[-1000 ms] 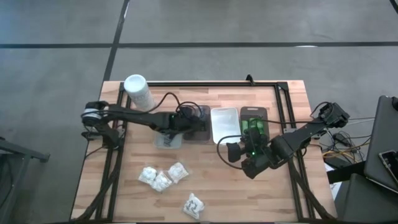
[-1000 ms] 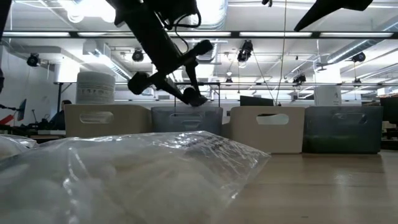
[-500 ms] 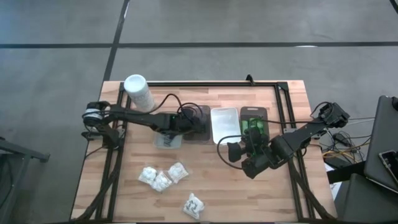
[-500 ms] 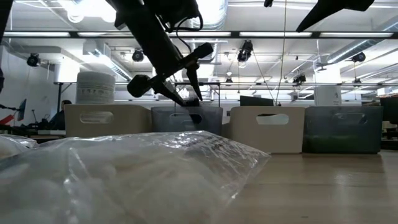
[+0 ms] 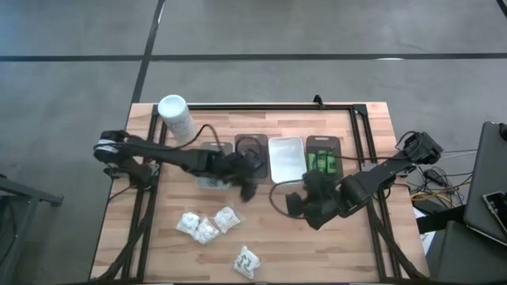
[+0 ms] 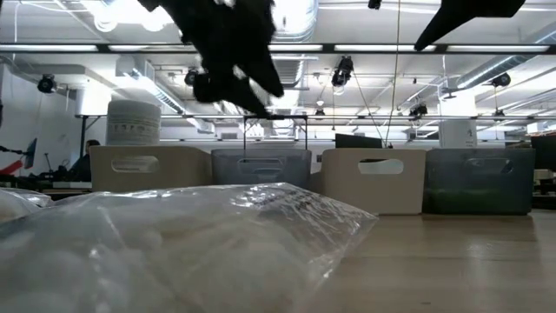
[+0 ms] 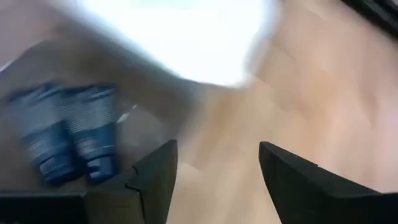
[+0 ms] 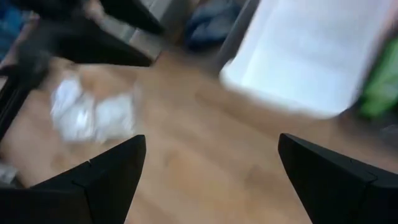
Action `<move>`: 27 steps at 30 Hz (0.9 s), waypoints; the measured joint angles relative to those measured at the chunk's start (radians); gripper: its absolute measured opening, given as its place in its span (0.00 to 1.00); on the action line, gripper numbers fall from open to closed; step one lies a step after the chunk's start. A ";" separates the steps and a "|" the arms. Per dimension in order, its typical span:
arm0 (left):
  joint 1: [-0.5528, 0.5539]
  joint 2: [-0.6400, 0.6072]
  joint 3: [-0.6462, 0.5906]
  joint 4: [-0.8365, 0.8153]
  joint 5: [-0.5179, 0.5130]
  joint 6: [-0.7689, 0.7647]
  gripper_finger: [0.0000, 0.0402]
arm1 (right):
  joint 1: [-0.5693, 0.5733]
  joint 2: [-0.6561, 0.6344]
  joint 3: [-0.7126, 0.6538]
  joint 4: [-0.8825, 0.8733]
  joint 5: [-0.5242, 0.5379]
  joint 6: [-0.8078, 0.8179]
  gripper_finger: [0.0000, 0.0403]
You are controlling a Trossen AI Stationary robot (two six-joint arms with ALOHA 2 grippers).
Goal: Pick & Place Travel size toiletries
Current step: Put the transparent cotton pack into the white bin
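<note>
Toiletries untouched, left end effector open (empty)

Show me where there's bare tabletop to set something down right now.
Bare wood lies along the near right, past the lone white packet and below the right end effector, and the far strip behind the trays. Crowded: the packet cluster near left, and the middle, where the left end effector hangs.

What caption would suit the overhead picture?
Two robot arms over a wooden table; four trays in a row, green bottles in the rightmost, white packets waiting nearer.
</note>
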 joint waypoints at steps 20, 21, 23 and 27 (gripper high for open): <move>-0.343 -0.212 -0.144 -0.264 0.126 0.514 0.57 | 0.038 0.406 0.012 0.733 -0.461 0.319 0.90; -0.348 -0.225 -0.163 -0.236 0.126 0.505 0.57 | 0.041 0.427 0.023 0.751 -0.462 0.322 0.90; -0.353 -0.247 -0.200 -0.198 0.126 0.487 0.57 | 0.045 0.468 0.048 0.753 -0.465 0.303 0.90; -0.365 -0.307 -0.266 -0.141 0.126 0.455 0.57 | 0.045 0.536 0.105 0.755 -0.465 0.182 0.90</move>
